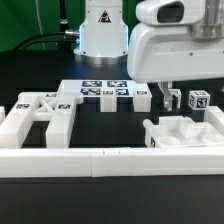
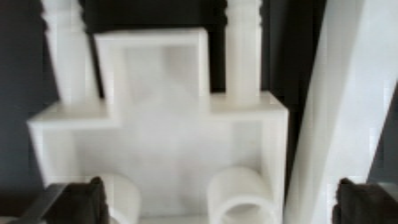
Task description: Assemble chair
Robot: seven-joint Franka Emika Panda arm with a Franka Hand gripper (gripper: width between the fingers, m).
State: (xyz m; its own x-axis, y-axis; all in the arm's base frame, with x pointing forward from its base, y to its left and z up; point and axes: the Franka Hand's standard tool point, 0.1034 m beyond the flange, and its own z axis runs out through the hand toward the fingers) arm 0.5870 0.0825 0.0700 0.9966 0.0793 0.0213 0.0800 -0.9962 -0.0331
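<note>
The gripper [image 2: 217,202] is released, its dark fingers [image 2: 68,203] spread wide on either side of a white chair part [image 2: 160,120] below it. In the exterior view, the X-braced frame [image 1: 40,118] lies toward the worktop's edge at that view's left. The marker board [image 1: 105,92] is mid-worktop, and the border rail [image 1: 100,160] runs along the near edge.

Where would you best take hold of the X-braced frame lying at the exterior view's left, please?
Probably by one straight outer bar of the X-braced frame, with the claw coming down from above. The frame lies flat, its bars look slim, and the gaps beside the cross should leave room for a finger.
</note>
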